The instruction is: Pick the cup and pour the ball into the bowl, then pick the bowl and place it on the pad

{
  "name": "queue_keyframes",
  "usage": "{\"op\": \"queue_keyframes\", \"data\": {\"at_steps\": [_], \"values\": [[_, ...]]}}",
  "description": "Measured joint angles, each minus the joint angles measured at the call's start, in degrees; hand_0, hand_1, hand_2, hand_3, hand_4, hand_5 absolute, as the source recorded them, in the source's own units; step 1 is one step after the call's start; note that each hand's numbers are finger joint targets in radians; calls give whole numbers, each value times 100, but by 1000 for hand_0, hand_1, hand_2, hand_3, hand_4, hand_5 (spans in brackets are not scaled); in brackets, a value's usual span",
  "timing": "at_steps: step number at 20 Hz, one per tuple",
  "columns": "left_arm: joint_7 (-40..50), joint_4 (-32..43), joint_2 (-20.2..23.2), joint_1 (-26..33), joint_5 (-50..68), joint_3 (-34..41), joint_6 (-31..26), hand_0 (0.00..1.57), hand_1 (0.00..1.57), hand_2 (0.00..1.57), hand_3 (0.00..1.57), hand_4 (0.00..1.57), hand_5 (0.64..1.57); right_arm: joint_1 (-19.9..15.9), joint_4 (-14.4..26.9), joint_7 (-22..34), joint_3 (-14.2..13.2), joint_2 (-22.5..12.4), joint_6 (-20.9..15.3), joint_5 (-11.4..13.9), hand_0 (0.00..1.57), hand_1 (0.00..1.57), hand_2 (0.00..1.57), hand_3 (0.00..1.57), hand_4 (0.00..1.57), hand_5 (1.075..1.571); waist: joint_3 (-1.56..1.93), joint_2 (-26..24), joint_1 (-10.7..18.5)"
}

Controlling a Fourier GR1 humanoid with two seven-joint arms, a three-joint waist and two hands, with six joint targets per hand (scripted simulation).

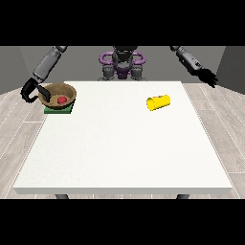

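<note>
Bowl sitting on green pad, far corner of table at the view's left.
Red ball lying inside bowl; yellow cup lying on its side, well apart toward the view's right, contents not visible. No readable writing showing. Hand at the view's left curling at bowl's rim, seemingly grasping it; hand at the view's right hanging off the table, fingers spread, released.
</note>
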Motion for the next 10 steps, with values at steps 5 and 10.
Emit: {"op": "queue_keyframes", "data": {"at_steps": [5,10], "values": [[154,-381,70,163,175,78,-90,0,0,0,0,872,1175,-351,337,124,-404,-449,277,-310,0,0,503,0,0,1264,6,80,1],[349,-579,44,345,302,103,-140,0,0,0,0,883,1213,-466,495,177,-554,-670,571,-452,0,0,423,0,0,1306,5,-59,-76]]}}
